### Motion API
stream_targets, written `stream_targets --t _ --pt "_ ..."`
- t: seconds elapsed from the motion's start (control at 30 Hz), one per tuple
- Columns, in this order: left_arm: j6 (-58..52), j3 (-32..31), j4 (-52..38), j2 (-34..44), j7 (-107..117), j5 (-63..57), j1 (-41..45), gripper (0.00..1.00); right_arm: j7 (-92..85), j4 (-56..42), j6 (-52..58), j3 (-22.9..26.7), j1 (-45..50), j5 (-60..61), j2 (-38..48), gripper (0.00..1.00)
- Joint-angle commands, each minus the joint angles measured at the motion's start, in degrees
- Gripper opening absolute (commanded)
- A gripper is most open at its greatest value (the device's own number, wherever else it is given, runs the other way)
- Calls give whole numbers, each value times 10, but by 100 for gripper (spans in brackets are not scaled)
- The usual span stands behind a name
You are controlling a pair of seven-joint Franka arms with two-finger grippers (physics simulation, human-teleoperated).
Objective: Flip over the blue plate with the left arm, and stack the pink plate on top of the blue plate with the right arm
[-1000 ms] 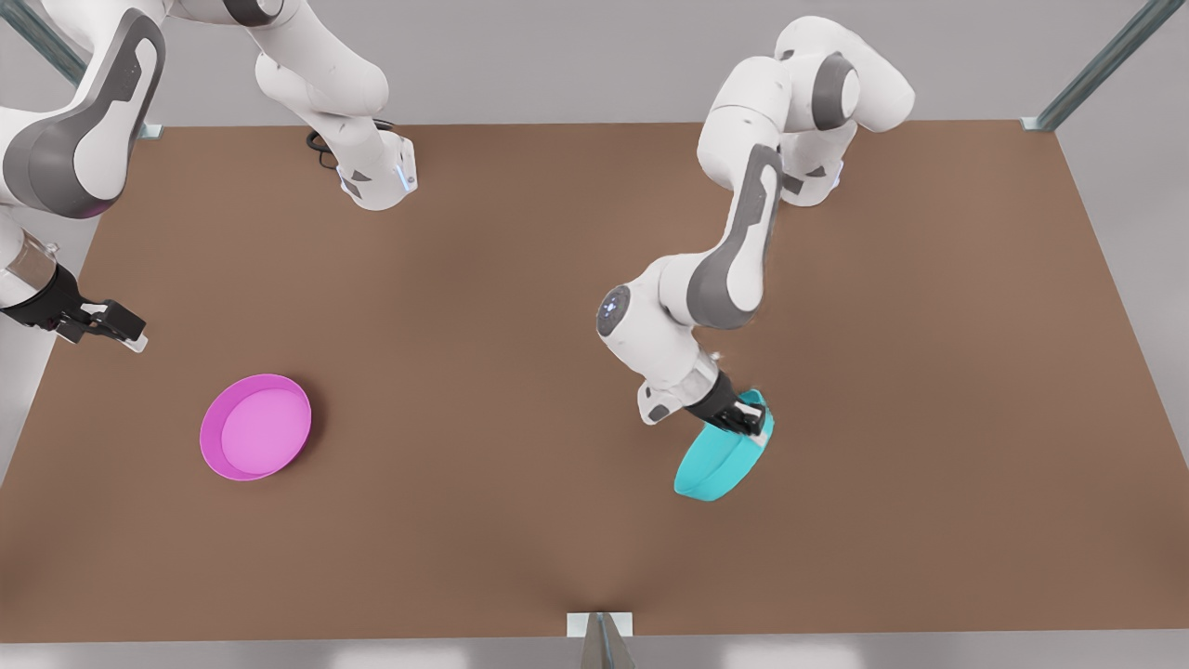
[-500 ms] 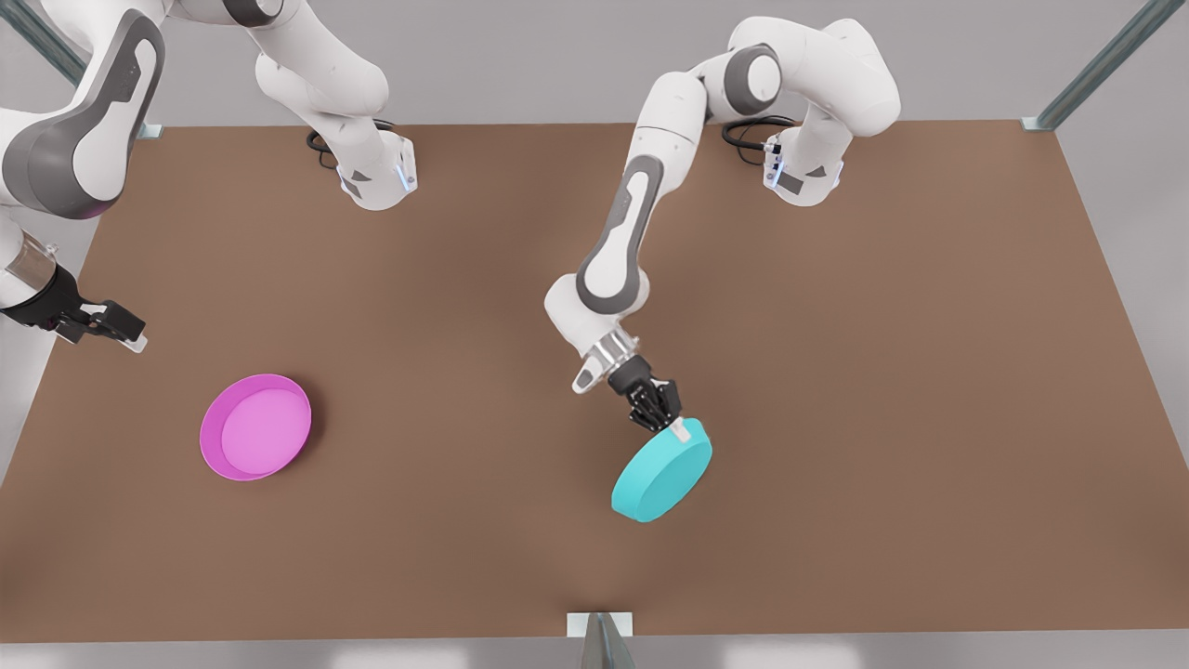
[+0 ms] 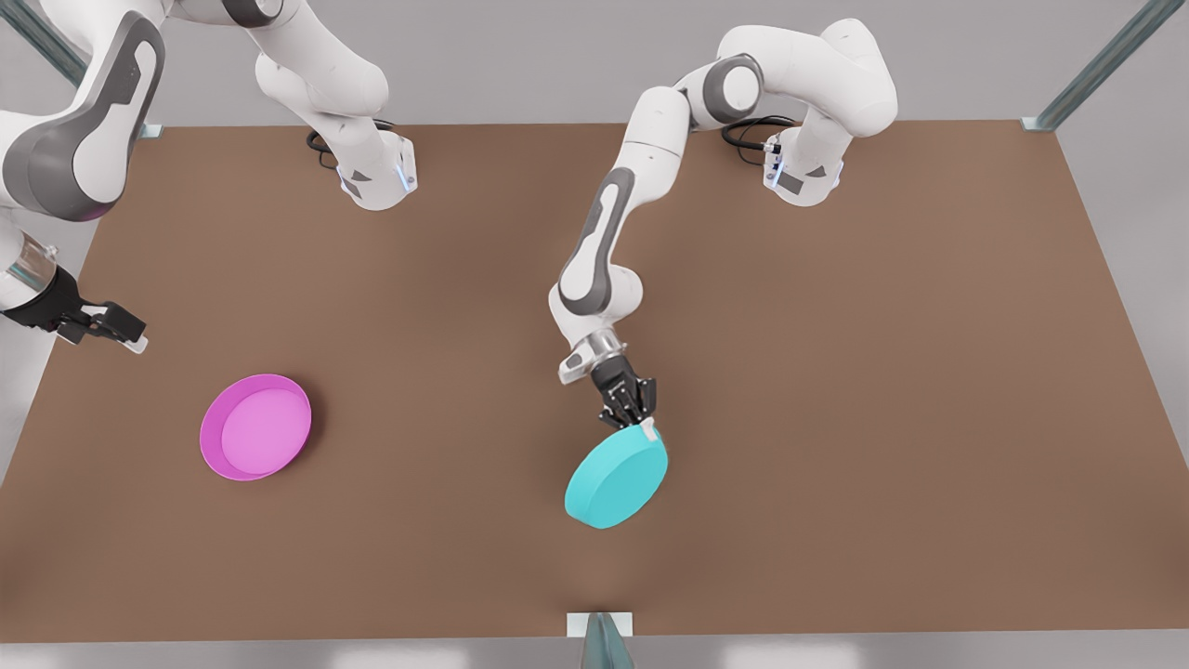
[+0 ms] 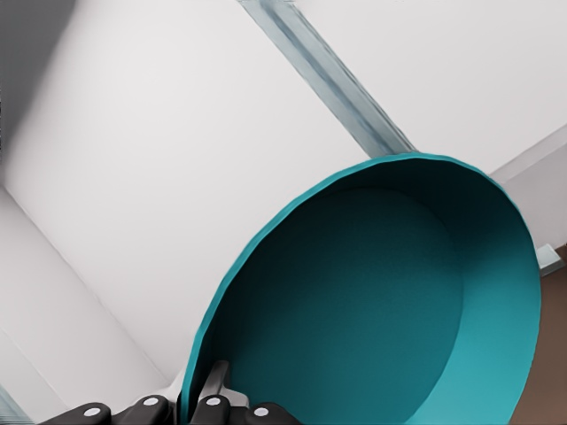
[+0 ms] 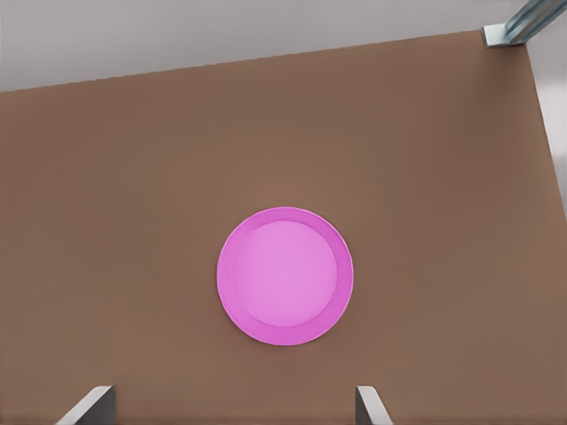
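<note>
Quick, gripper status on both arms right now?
Left gripper: shut on the blue plate rim, plate held tilted with its base up.
Right gripper: open, holding nothing, waiting above the pink plate.

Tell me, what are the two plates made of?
Both look like plastic, though a render can't prove it. The blue plate, gripped at its rim by the left gripper, is evenly coloured, smooth and matte. The pink plate looks the same.

The blue plate (image 3: 616,478) was tilted, underside up, pinched at its rim. The pink plate (image 3: 255,426) lay upright, well apart.
</note>
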State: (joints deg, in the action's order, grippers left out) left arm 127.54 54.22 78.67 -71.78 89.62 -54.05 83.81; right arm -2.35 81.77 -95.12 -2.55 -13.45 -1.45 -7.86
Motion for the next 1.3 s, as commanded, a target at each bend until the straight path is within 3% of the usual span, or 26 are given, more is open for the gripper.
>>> stream_targets --t 0.0,0.03,0.13,0.2,0.43,0.47,0.63,0.7,0.73,0.77,0.87,0.97,1.03,1.07,1.1,1.13,1.17,1.2,1.27 --pt "-7 0 0 0 351 -4 4 21 -1 0 0 0 0 0 0 100" --pt "-12 0 0 -5 352 -3 4 23 -1 0 0 0 0 0 0 100" --pt "-26 -5 -1 -13 352 -2 6 59 -1 0 0 0 0 0 0 100" --pt "-33 -12 -1 -27 368 -1 13 70 -1 0 0 0 0 0 0 100" --pt "-51 -20 8 -15 363 35 56 71 -2 1 5 1 -7 -1 -2 100" --pt "-62 -26 9 -11 359 63 70 71 -6 1 61 4 -27 0 -4 100" --pt "-95 -55 -47 1 354 211 81 70 -4 8 -23 4 -48 -8 -154 100" --pt "-98 -60 -54 114 217 423 77 71 -6 16 -77 4 -59 -16 -192 100" --pt "-150 -54 -54 179 108 527 76 78 -9 28 -115 4 -62 -15 -209 100" --pt "-272 -42 -69 271 5 625 59 96 -12 28 -144 3 -74 -14 -228 100" --pt "-439 -41 -70 421 -318 708 -81 100 -17 27 -161 2 -97 11 -272 100" --pt "-571 71 -70 441 -787 708 -165 100 -32 27 -161 2 -114 39 -296 100" --pt "-589 89 -70 464 -856 710 -230 100 -58 30 -161 2 -119 42 -302 100" --pt "-589 73 -70 473 -856 736 -300 100 -78 37 -161 2 -122 51 -302 100" --pt "-585 -121 -83 518 -845 709 -469 100 -82 52 -171 1 -124 51 -299 100" --pt "-564 -340 -86 537 -846 602 -631 100 -92 80 -203 0 -126 53 -291 100" --pt "-472 -569 -20 582 -841 498 -794 100 -92 107 -234 0 -128 59 -280 100" --pt "-425 -588 4 592 -839 498 -804 100 -93 137 -260 0 -131 60 -269 100" --pt "-433 -588 -9 590 -828 530 -804 100 -99 168 -300 -1 -132 68 -262 100"
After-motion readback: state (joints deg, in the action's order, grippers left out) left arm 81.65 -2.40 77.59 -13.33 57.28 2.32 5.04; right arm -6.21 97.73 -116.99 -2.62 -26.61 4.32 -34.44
